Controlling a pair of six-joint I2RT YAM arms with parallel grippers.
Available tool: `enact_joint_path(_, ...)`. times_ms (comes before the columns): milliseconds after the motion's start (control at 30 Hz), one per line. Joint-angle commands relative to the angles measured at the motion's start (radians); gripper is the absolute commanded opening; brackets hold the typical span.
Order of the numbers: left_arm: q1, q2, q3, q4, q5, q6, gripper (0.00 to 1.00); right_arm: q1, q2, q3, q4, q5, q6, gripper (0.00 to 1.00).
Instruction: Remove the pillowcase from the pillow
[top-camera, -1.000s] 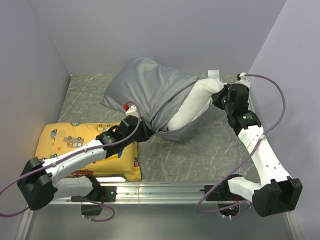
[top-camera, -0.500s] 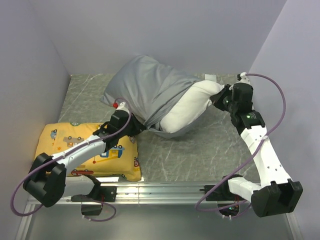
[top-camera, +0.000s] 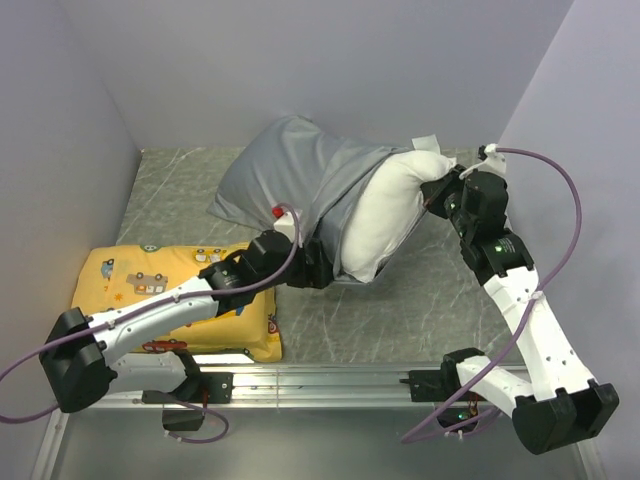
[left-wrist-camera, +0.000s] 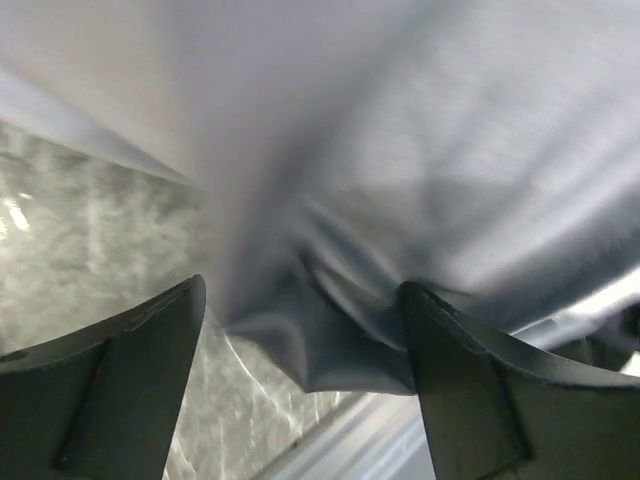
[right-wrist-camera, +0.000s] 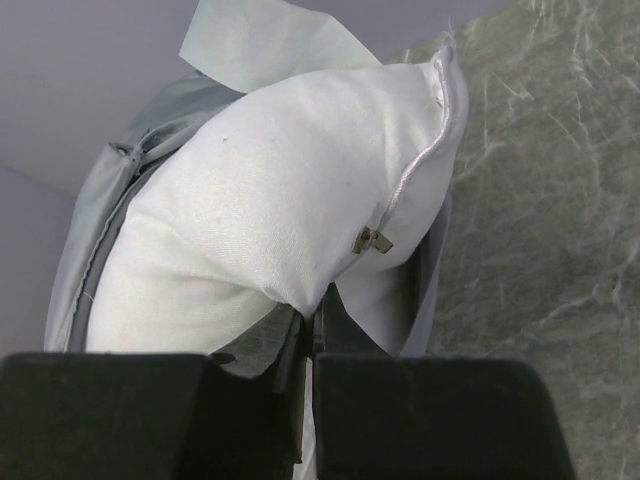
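The grey pillowcase covers the far left part of the white pillow, whose bare end stands up at the right. My left gripper is at the pillowcase's lower open edge. Its black fingers stand wide apart, and a loose fold of the pillowcase hangs between them, unpinched. My right gripper is shut on a pinch of the pillow below its zipper pull. The grey pillowcase rim wraps the pillow's left side.
A yellow vehicle-print pillow lies at the near left under my left arm. Lilac walls close in the left, back and right. The marbled tabletop shows in front of the pillow. A pale tag sticks up behind the pillow.
My left gripper opened, let go of the pillowcase edge and moved right, back to the pillow. My right gripper has tipped the pillow's white end more upright.
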Motion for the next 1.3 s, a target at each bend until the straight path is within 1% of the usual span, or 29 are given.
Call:
enact_joint_path(0, -0.067, -0.024, 0.067, -0.034, 0.003, 0.057, 0.86, 0.045, -0.01, 0.058, 0.114, 0.049, -0.005, 0.0)
enact_joint_path(67, -0.094, -0.005, 0.083, -0.041, -0.022, 0.052, 0.87, 0.063, -0.001, 0.07, 0.115, 0.063, -0.003, 0.0)
enact_joint_path(167, -0.128, 0.024, 0.071, -0.01, -0.011, 0.025, 0.85, 0.083, 0.019, 0.093, 0.111, 0.067, -0.002, 0.0)
enact_joint_path(233, -0.147, 0.06, 0.057, -0.007, -0.043, -0.006, 0.81, 0.089, 0.028, 0.112, 0.111, 0.067, -0.001, 0.0)
enact_joint_path(267, -0.153, 0.074, 0.054, -0.019, -0.083, -0.017, 0.77, 0.089, 0.033, 0.119, 0.105, 0.069, -0.003, 0.0)
enact_joint_path(333, -0.153, 0.108, 0.034, -0.06, -0.134, -0.056, 0.59, 0.089, 0.035, 0.139, 0.096, 0.078, -0.008, 0.0)
enact_joint_path(367, -0.15, 0.117, 0.025, -0.074, -0.198, -0.072, 0.5, 0.088, 0.036, 0.145, 0.088, 0.078, -0.008, 0.0)
enact_joint_path(400, -0.142, 0.125, 0.014, -0.087, -0.232, -0.101, 0.35, 0.085, 0.035, 0.153, 0.08, 0.078, -0.009, 0.0)
enact_joint_path(433, -0.124, 0.134, -0.008, -0.106, -0.247, -0.118, 0.26, 0.077, 0.036, 0.165, 0.074, 0.074, -0.006, 0.0)
enact_joint_path(467, -0.066, 0.137, -0.023, -0.104, -0.249, -0.133, 0.19, 0.051, 0.033, 0.168, 0.065, 0.051, -0.005, 0.0)
enact_joint_path(500, -0.031, 0.134, -0.044, -0.09, -0.222, -0.152, 0.08, 0.028, 0.033, 0.167, 0.065, 0.029, 0.011, 0.0)
enact_joint_path(533, 0.008, 0.127, -0.087, -0.05, -0.203, -0.159, 0.04, 0.005, 0.021, 0.161, 0.065, 0.003, 0.02, 0.0)
enact_joint_path(567, 0.069, 0.125, -0.104, -0.032, -0.183, -0.161, 0.03, -0.054, 0.016, 0.152, 0.08, -0.076, 0.034, 0.0)
enact_joint_path(667, 0.117, 0.172, -0.108, -0.004, -0.206, -0.156, 0.03, -0.13, -0.004, 0.11, 0.132, -0.234, 0.1, 0.0)
enact_joint_path(733, 0.134, 0.232, -0.068, -0.021, -0.252, -0.165, 0.01, -0.132, -0.011, 0.116, 0.117, -0.227, 0.098, 0.0)
enact_joint_path(767, 0.175, 0.24, -0.065, -0.012, -0.252, -0.173, 0.01, -0.133, -0.016, 0.116, 0.096, -0.214, 0.083, 0.0)
enact_joint_path(800, 0.206, 0.235, -0.086, 0.014, -0.228, -0.182, 0.01, -0.144, -0.021, 0.116, 0.083, -0.181, 0.075, 0.0)
enact_joint_path(833, 0.241, 0.214, -0.104, 0.048, -0.176, -0.19, 0.01, -0.156, -0.03, 0.11, 0.074, -0.181, 0.072, 0.0)
enact_joint_path(867, 0.311, 0.203, -0.12, 0.085, -0.154, -0.21, 0.0, -0.175, -0.034, 0.103, 0.068, -0.187, 0.072, 0.0)
enact_joint_path(967, 0.417, 0.171, -0.13, 0.087, -0.138, -0.224, 0.01, -0.273, -0.047, 0.064, 0.063, -0.232, 0.089, 0.0)
enact_joint_path(1033, 0.456, 0.157, -0.12, 0.081, -0.149, -0.228, 0.01, -0.344, -0.042, 0.029, 0.068, -0.268, 0.101, 0.0)
enact_joint_path(1067, 0.488, 0.153, -0.117, 0.088, -0.131, -0.228, 0.02, -0.368, -0.041, 0.015, 0.082, -0.284, 0.115, 0.0)
enact_joint_path(1133, 0.505, 0.15, -0.115, 0.138, -0.088, -0.225, 0.01, -0.405, -0.025, -0.026, 0.1, -0.313, 0.123, 0.0)
enact_joint_path(1167, 0.495, 0.153, -0.115, 0.157, -0.047, -0.203, 0.0, -0.411, -0.018, -0.035, 0.108, -0.313, 0.12, 0.0)
enact_joint_path(1233, 0.449, 0.183, -0.08, 0.144, -0.069, -0.189, 0.0, -0.412, 0.008, -0.063, 0.115, -0.308, 0.115, 0.0)
enact_joint_path(1267, 0.386, 0.194, -0.071, 0.142, -0.117, -0.176, 0.0, -0.412, 0.016, -0.074, 0.129, -0.312, 0.112, 0.0)
